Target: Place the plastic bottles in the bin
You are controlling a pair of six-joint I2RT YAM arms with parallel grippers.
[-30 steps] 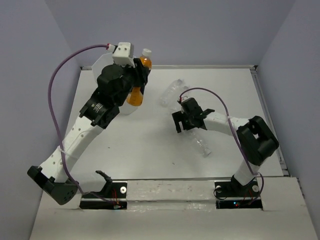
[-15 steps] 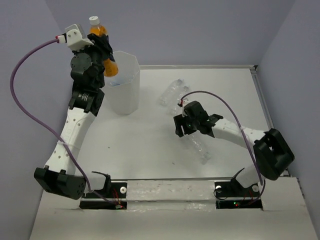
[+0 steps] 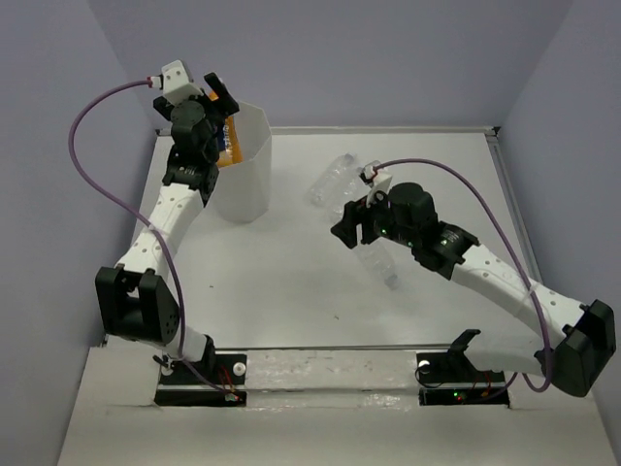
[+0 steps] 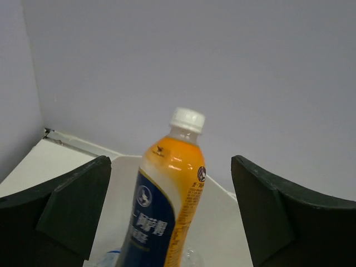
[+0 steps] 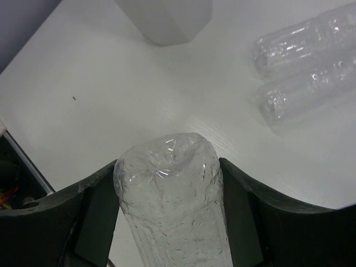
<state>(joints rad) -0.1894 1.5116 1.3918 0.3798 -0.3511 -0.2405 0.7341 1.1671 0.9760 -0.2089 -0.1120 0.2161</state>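
My left gripper point(image 3: 219, 103) hangs over the rim of the white bin point(image 3: 248, 184), open. The orange bottle point(image 4: 167, 206) with the dark blue label and white cap stands loose between the wide-apart fingers point(image 4: 72, 211), touching neither, its lower part inside the bin point(image 4: 222, 228). From above, the orange bottle point(image 3: 230, 146) shows in the bin's open mouth. My right gripper point(image 3: 353, 229) is shut on a clear crinkled bottle point(image 5: 169, 206) mid-table, pads on both its sides. That clear bottle point(image 3: 384, 268) is lifted off the table. Two more clear bottles point(image 3: 334, 181) lie side by side behind it.
The two loose clear bottles point(image 5: 303, 61) lie just right of the bin's base point(image 5: 167, 19) in the right wrist view. A low rail point(image 3: 388, 129) edges the table's back, and walls close in on the left and right.
The left arm carried the orange bottle from beside the bin to over its rim, then opened; the bottle has sunk into the bin. The right gripper closed on the clear bottle.
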